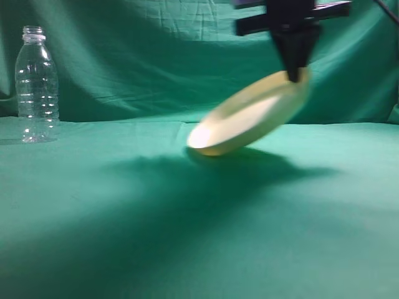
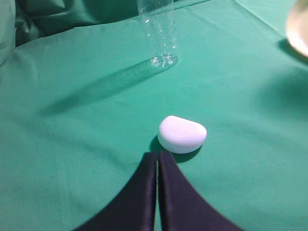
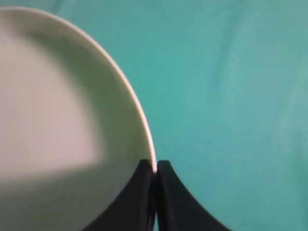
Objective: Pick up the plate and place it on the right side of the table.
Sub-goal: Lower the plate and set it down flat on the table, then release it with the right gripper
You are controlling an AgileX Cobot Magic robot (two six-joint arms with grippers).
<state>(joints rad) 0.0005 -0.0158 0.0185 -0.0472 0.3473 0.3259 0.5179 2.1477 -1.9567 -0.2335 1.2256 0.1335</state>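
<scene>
Teal table (image 1: pixel 124 249), right fingers (image 1: pixel 298 76) pinching tilted plate (image 1: pixel 249 115) rim aloft, left fingers (image 2: pixel 157 161) closed, empty, low

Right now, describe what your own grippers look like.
Both grippers are matte black. The left gripper and right gripper each show two smooth fingers, broad at the base and curving to narrow tips. From outside, the right one tapers downward below a blocky black crossbar. No markings show; a thin dark cable may cross the top corner.

Cream-yellow round plate (image 1: pixel 249 115) tilted, airborne above teal table (image 1: pixel 187 237), rim pinched at upper edge.
</scene>
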